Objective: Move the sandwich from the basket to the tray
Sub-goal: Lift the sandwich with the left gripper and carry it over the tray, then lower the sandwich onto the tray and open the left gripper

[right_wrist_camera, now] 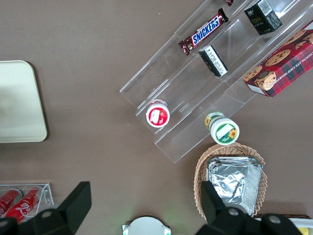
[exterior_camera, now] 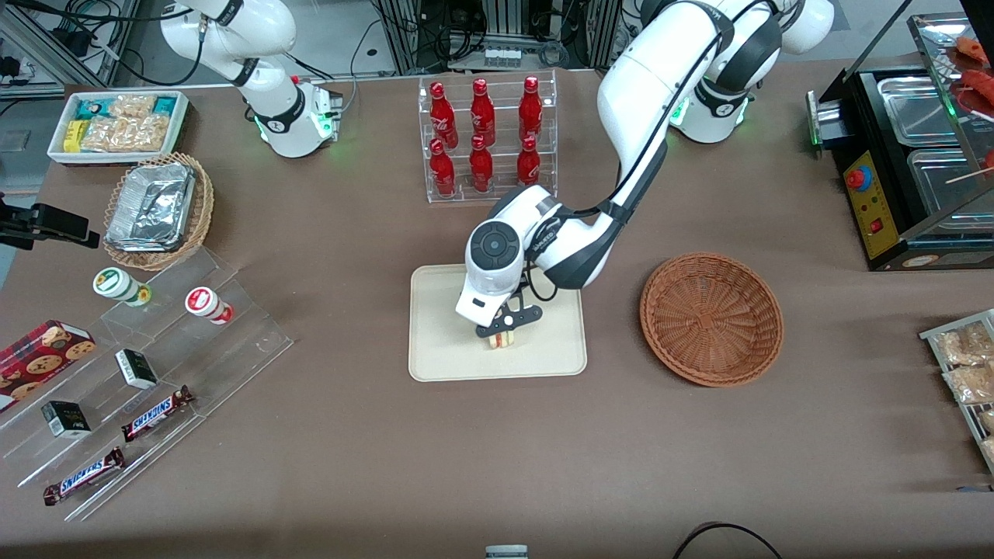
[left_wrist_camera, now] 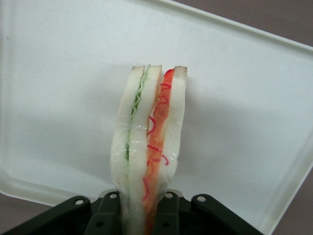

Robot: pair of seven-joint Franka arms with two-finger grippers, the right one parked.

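**Sandwich is over the tray, basket sits bare**

Brown tabletop (exterior_camera: 349,256) with snack displays all round, and the cream tray (exterior_camera: 443,349) lying roughly mid-table. So the left arm is bent down over it with the gripper (exterior_camera: 502,335) low above the tray's middle, clamped on the sandwich (exterior_camera: 501,341). Wrist cam shows it nicely: the wedge (left_wrist_camera: 149,152) stands on edge between the black fingers (left_wrist_camera: 110,213), green layer on one side, red on the other, with the pale tray surface (left_wrist_camera: 58,98) right under it. Can't honestly tell if the sandwich is touching the tray or just above it.

Reddish-brown wicker basket (exterior_camera: 711,318) is beside the tray toward the working arm's end, nothing in it.

Other stuff: clear rack of red bottles (exterior_camera: 483,136) farther from the front camera than the tray, and toward the parked arm's end a lighter wicker basket holding foil trays (exterior_camera: 151,206) plus clear stepped shelves with Snickers bars (exterior_camera: 155,413).
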